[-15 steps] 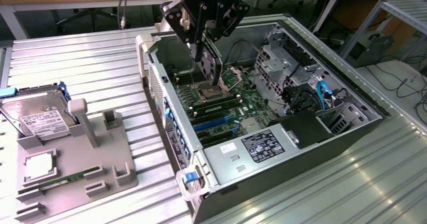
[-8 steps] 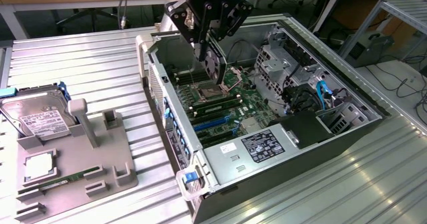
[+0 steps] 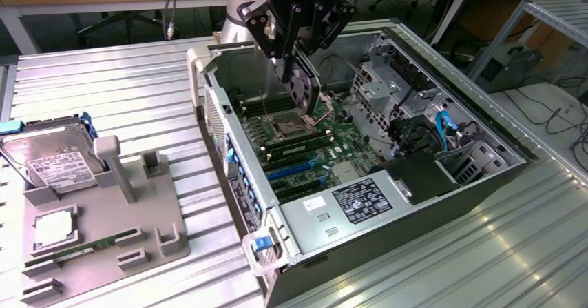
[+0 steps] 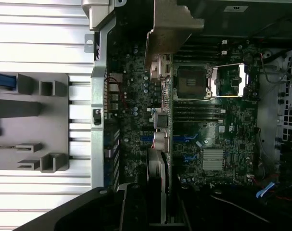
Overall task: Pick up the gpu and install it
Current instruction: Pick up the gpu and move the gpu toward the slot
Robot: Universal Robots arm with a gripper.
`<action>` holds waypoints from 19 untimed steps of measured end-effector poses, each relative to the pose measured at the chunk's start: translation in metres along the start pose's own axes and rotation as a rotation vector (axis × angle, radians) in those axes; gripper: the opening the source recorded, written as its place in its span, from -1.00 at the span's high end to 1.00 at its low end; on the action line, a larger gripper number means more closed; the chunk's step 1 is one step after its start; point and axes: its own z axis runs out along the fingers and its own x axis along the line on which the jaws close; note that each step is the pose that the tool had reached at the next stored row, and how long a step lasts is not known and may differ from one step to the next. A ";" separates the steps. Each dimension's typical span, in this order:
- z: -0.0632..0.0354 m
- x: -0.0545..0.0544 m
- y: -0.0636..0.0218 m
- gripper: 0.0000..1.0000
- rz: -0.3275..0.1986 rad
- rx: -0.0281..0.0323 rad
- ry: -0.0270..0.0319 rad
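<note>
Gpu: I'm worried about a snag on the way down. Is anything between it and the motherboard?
Nothing visible does. The gripper holds the gpu on edge above the motherboard, near the CPU socket, and no cable or part shows under its lower edge.

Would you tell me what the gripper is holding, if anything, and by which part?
The gripper holds the gpu by its upper edge; it hangs upright over the motherboard.
</note>
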 end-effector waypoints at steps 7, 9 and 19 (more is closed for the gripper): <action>0.0004 -0.007 0.0000 0.44 -0.002 0.0000 0.0001; 0.0005 -0.009 -0.0001 0.44 -0.003 -0.0001 0.0000; 0.0011 -0.018 -0.0002 0.44 -0.005 -0.0001 0.0001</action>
